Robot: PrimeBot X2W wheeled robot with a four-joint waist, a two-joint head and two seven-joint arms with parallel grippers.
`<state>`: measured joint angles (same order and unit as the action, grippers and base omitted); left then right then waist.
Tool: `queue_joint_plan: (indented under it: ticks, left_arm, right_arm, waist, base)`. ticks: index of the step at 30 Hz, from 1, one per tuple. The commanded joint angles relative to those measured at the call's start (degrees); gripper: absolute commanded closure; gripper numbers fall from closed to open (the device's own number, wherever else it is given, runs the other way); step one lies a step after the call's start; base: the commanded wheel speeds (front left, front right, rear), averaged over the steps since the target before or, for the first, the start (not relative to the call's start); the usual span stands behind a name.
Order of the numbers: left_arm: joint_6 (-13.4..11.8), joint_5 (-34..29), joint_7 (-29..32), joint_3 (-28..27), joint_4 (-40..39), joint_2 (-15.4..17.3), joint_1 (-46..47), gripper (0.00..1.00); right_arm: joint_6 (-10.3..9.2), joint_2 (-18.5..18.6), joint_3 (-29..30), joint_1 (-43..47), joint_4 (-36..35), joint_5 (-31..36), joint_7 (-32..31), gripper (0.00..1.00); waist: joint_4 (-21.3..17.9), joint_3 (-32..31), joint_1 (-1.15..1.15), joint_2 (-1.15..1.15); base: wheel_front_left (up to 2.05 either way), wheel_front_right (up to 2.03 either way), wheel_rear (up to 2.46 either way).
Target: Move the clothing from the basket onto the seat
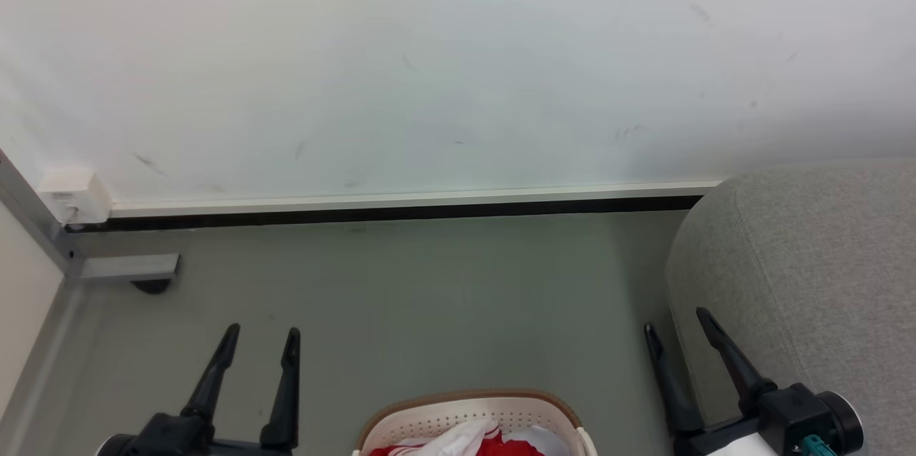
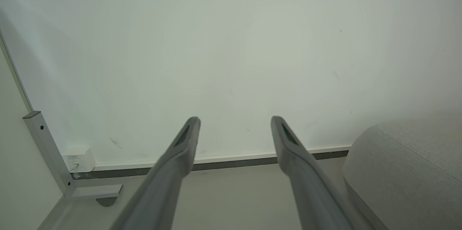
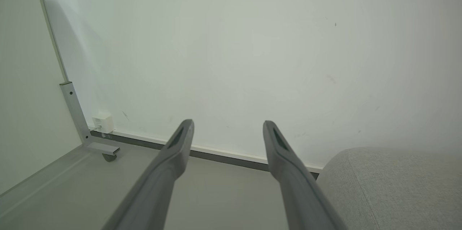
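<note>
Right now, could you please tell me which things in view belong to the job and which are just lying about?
Job in hand:
- red clothing, in the basket
- pale cloth, also in the basket
- grey seat, at the right

Just lying about:
- white box, far left
- metal bracket below it

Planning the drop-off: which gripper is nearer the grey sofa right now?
Right. The right gripper is beside the sofa, at its rounded end; the left gripper is across the floor, beyond the basket.
</note>
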<state>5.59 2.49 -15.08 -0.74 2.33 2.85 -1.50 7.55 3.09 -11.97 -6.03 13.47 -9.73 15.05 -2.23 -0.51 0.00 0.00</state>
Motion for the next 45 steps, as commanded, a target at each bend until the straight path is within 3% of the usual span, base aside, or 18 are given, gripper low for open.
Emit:
queue_joint_plan:
  ticks: [1,10,20,29,38,45]
  left_arm:
    - [0.2,0.0,-0.1,-0.1,0.0,0.3,-0.6,0.0]
    - [0.8,3.3,-0.1,0.8,3.2,0.2,0.4,0.0]
    - [1.5,3.9,-0.1,3.8,13.1,0.5,6.0,0.0]
    - [1.9,2.8,0.9,8.6,30.5,3.0,16.6,0.0]
    - [1.9,4.0,6.8,14.7,46.0,4.9,29.2,0.0]
    - [1.8,7.2,14.0,21.5,56.2,7.4,36.2,0.0]
  right_arm:
    - [-0.12,-0.1,0.3,-0.5,-0.1,-0.6,0.2,0.0]
    - [-0.12,-0.1,1.2,-1.1,-0.4,-2.6,0.2,0.0]
    - [-0.12,-0.2,4.7,-3.6,-3.2,-3.7,0.1,0.0]
    - [-0.12,-0.2,6.6,-6.5,-6.5,-4.7,0.1,0.0]
    - [-0.12,-0.2,8.5,-11.3,-11.9,-6.3,0.1,0.0]
    - [-0.12,-0.2,13.1,-14.3,-17.0,-9.4,0.1,0.0]
  waist:
    - [-0.2,0.1,0.0,0.0]
    - [-3.7,1.9,0.0,0.0]
    - [-8.6,9.5,0.0,0.0]
    - [-12.4,18.1,0.0,0.0]
    - [-15.4,29.5,0.0,0.0]
    - [-17.3,38.1,0.0,0.0]
  base:
    - [0.0,0.0,0.0]
    - [0.0,0.0,0.0]
    - [0.0,0.0,0.0]
    - [0.0,0.0,0.0]
    - [0.0,0.0,0.0]
    - [0.0,0.0,0.0]
